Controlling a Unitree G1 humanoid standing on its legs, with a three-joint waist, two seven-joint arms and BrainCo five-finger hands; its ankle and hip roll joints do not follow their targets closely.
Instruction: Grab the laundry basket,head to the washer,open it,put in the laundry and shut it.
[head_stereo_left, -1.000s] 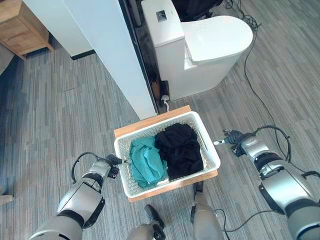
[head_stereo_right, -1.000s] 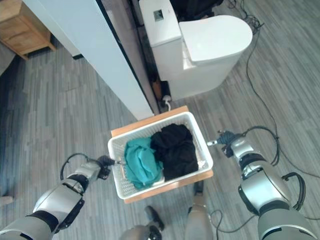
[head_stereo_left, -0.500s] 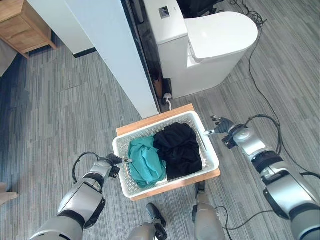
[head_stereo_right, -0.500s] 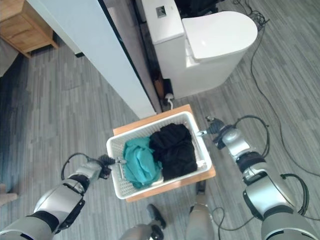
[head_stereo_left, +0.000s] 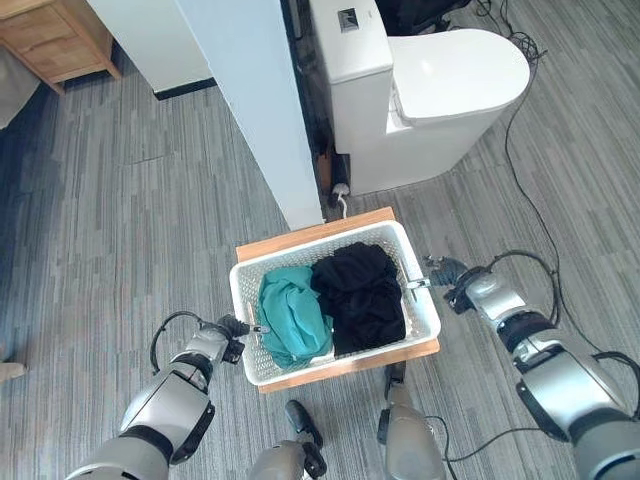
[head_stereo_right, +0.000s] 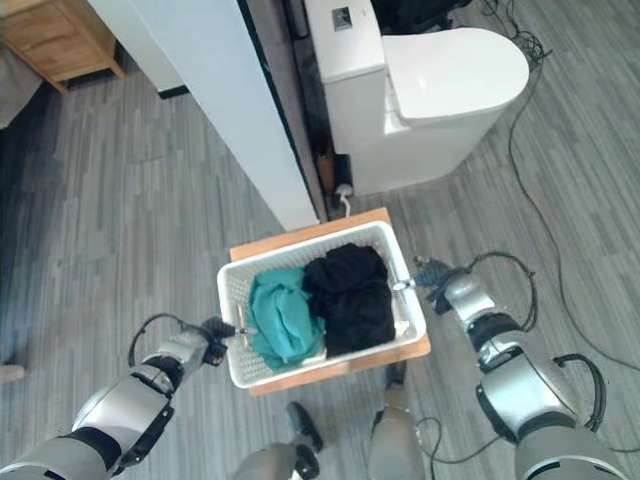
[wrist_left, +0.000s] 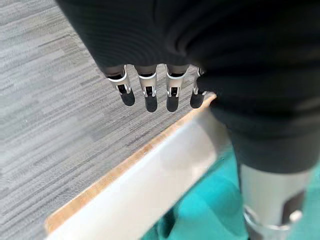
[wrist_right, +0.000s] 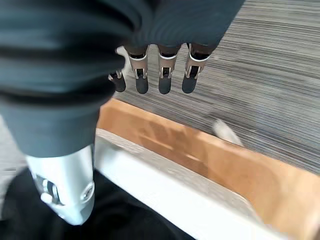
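White laundry basket (head_stereo_left: 421, 300) with a perforated wall, teal garment (head_stereo_left: 293, 318) on its left, black garment (head_stereo_left: 362, 298) on its right. Light wood board (head_stereo_left: 300, 236) under it. Floor (head_stereo_left: 130, 230) grey, striped plank pattern. White toilet (head_stereo_left: 420, 90) far right, white wall panel (head_stereo_left: 260, 100) with a dark edge, light wood cabinet (head_stereo_left: 55, 35) far left. Left hand (wrist_left: 150, 95) and right hand (wrist_right: 160, 75) silver fingers, dark tips, dark ribbed covers.

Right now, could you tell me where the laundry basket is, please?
In the left eye view the white laundry basket sits on a wooden table top, in front of the toilet, between the left hand and right hand.
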